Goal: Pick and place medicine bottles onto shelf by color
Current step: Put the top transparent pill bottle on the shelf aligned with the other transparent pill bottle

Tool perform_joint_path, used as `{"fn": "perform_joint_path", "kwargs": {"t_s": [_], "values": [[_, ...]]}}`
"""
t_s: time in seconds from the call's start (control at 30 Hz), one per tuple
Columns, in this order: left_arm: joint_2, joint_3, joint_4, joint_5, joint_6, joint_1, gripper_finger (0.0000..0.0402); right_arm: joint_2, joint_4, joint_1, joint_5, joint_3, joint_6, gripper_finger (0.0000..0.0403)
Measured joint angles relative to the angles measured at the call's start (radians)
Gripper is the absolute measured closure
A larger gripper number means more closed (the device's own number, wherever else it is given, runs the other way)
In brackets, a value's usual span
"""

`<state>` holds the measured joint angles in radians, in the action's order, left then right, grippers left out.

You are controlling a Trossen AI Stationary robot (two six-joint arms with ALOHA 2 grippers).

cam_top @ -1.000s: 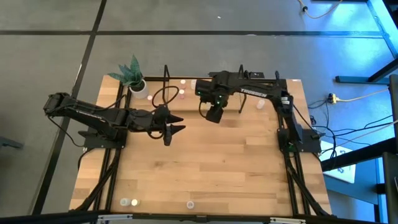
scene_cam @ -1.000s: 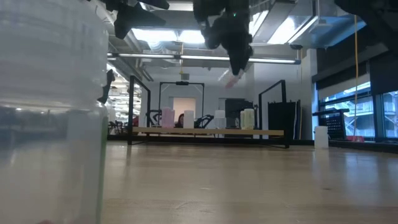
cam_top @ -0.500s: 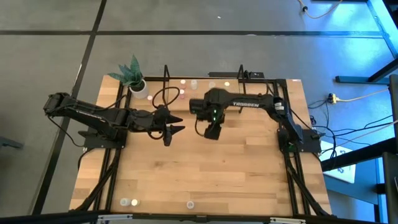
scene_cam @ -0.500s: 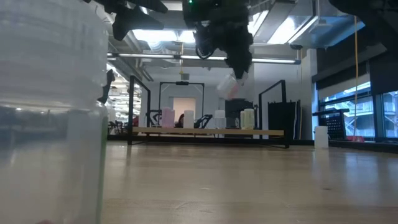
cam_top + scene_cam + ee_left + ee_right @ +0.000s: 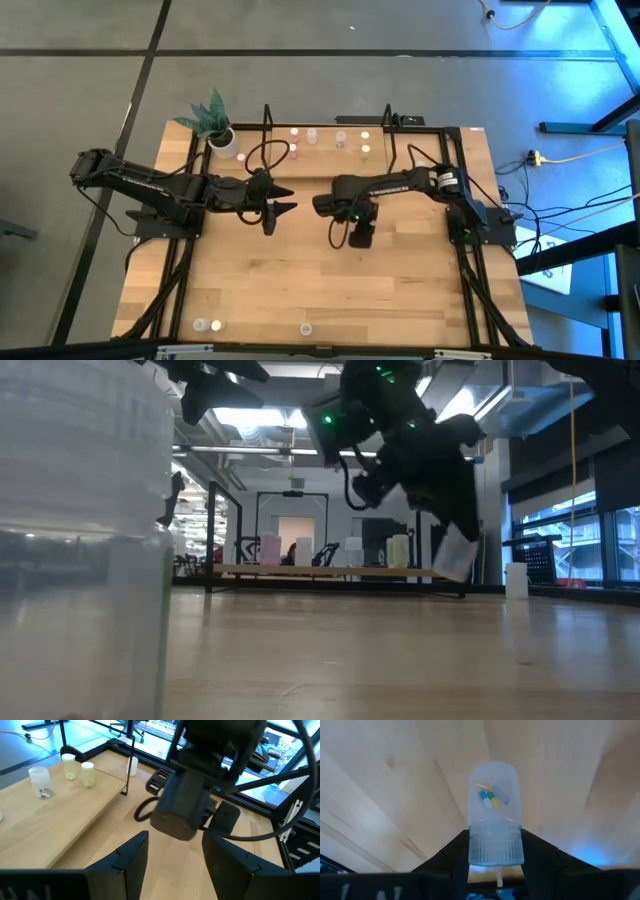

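Wooden table on a grey floor, shelf along its twelve o'clock edge carrying small medicine bottles. Right gripper hovers at table centre, fingers clamped on a clear bottle containing coloured capsules. Left gripper, at nine o'clock from it, stands apart, empty.

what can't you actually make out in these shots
- High view: the bottle held by the right gripper is hidden under the arm; it shows only in the low view and the right wrist view.
- High view: bottles on the shelf and at the table's near edge are too small to tell contents.
- Low view: a blurred clear container blocks the left side.
- Left wrist view: the right arm covers the table behind it.
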<state>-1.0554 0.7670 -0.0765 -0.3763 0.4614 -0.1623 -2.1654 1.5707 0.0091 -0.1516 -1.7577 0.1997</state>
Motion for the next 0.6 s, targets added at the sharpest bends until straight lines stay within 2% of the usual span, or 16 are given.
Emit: {"fn": "perform_joint_path", "kwargs": {"t_s": [0.13, 0.33, 0.6], "values": [[0.0, 0.0, 0.002, 0.012, -0.002, 0.0, 0.0221, 0.0, -0.002, 0.009, 0.0, 0.043, 0.001, 0.0253], [0.0, 0.0, 0.002, 0.114, -0.057, -0.008, 0.0221, 0.0, -0.021, 0.01, 0.0, 0.078, 0.005, 0.0253], [0.0, 0.0, 0.002, 0.106, -0.08, -0.037, 0.0221, 0.001, -0.061, 0.01, 0.0, 0.114, 0.009, 0.0245]]}}
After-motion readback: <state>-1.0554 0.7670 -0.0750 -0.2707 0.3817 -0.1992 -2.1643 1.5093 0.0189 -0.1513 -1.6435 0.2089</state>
